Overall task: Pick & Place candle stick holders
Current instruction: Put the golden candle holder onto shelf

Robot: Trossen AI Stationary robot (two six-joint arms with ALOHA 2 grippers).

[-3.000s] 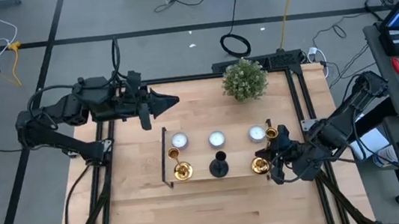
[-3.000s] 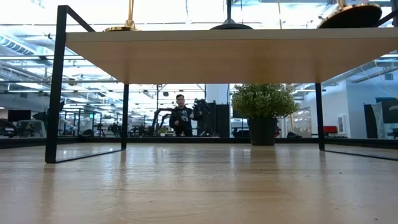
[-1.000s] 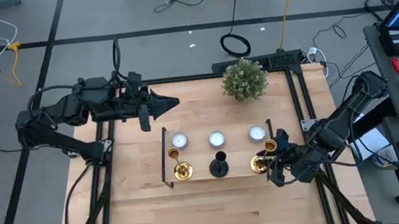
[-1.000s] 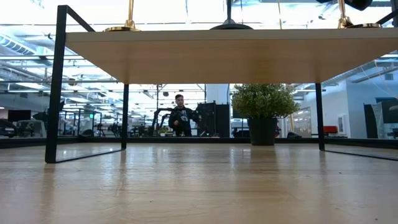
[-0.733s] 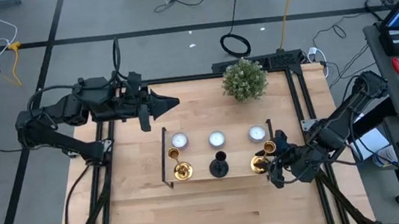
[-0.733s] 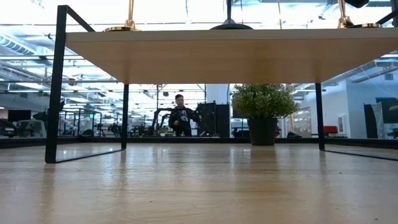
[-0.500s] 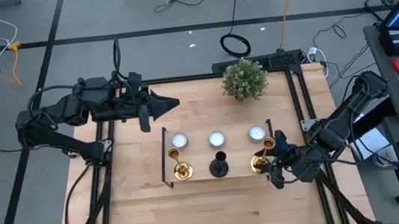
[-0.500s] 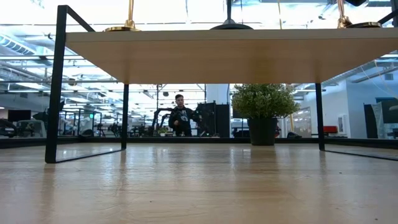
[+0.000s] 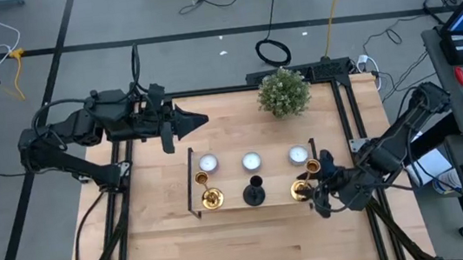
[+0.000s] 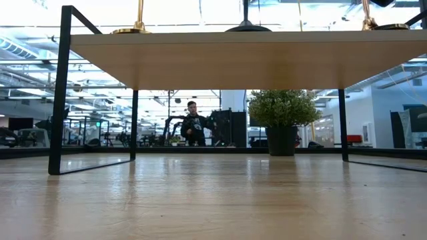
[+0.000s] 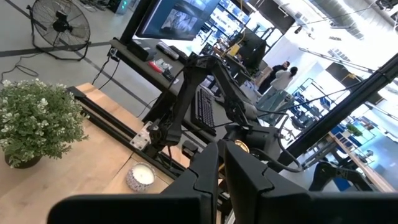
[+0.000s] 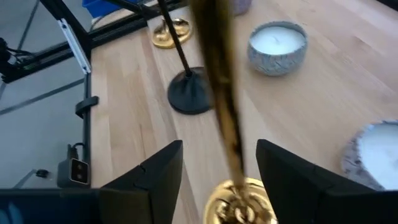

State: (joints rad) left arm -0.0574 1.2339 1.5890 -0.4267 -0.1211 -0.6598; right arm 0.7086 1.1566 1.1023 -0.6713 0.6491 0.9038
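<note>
A long wooden, black-framed stand [image 9: 230, 181] crosses the middle of the table. On its top stand a gold candle stick holder [image 9: 210, 199] at the left, a black one [image 9: 255, 196] in the middle and a second gold one [image 9: 302, 191] at the right, each upright on its round base. My right gripper [image 9: 318, 183] is open at the right gold holder. In the right wrist view its fingers [image 12: 155, 180] stand on either side of the slim gold stem [image 12: 225, 124], with a gap on each side. My left gripper [image 9: 202, 117] waits shut near the far left.
Three small white candles [image 9: 251, 160] sit in a row on the stand, behind the holders. A potted plant [image 9: 283, 92] stands at the table's far edge. The near half of the table [image 9: 244, 242] is bare wood. A person [image 10: 194, 127] stands far off in the room.
Three seconds ago my right gripper held the right gold holder tipped, its base off the stand's top. One second ago the holder stood upright on its base, and it has stayed so since. My right gripper has kept beside it.
</note>
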